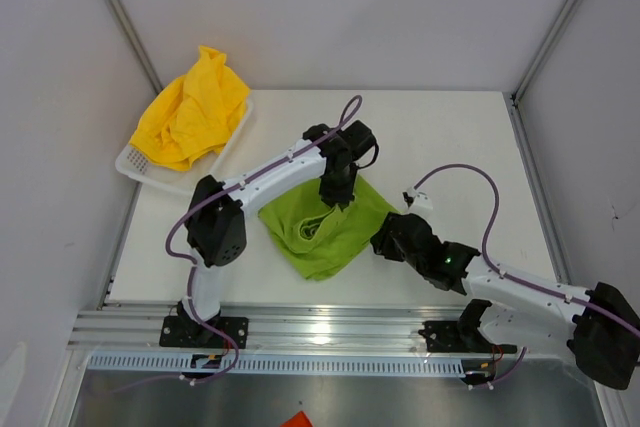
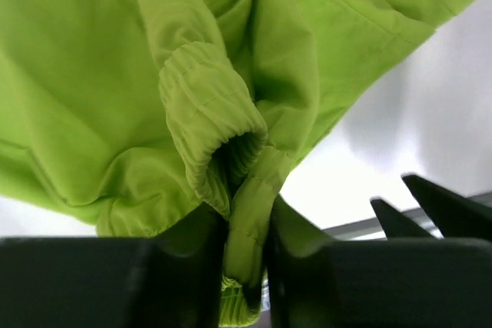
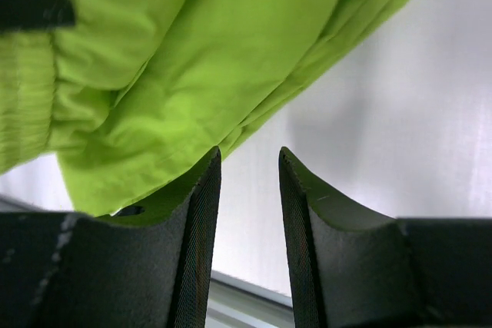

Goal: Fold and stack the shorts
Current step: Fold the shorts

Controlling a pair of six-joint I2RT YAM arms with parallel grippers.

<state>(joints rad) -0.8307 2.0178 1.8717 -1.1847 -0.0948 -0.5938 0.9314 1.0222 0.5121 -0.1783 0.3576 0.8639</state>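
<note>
Top view: lime green fabric shorts (image 1: pixel 325 227) lie on the white worktop (image 1: pixel 450 137), about the middle, between the 2 arms. They are bunched into a rough diamond, not flat and not squared. A curled fold shows near the centre.

Bright yellow fabric shorts (image 1: pixel 192 112) sit crumpled in the white mesh plastic basket (image 1: pixel 135 165) at the far left corner, well apart from the green pair. No arm is near them.

Left gripper (image 1: pixel 338 197) is over the far edge of the green shorts. In its wrist view the fingers (image 2: pixel 211 266) stand narrow, with a strip of green cloth pinched between them. A gathered elastic band (image 2: pixel 211 105) curls just above the pinch, and the rest of the cloth hangs loose beyond it.

Right gripper (image 1: pixel 385 237) sits at the right edge of the green shorts. In its wrist view the fingers (image 3: pixel 201 213) stand partly apart with only bare worktop in the gap. The green hem lies just beyond the left-hand finger, and I cannot tell whether it touches. Nothing is held.

Judgement on progress: early. 0 of 2 shorts look folded, and nothing is stacked. The green pair looks mid-arrangement, held by 1 arm only. What remains is to flatten and fold it, then fetch the yellow pair from the basket, fold it, and set 1 on the other.
</note>
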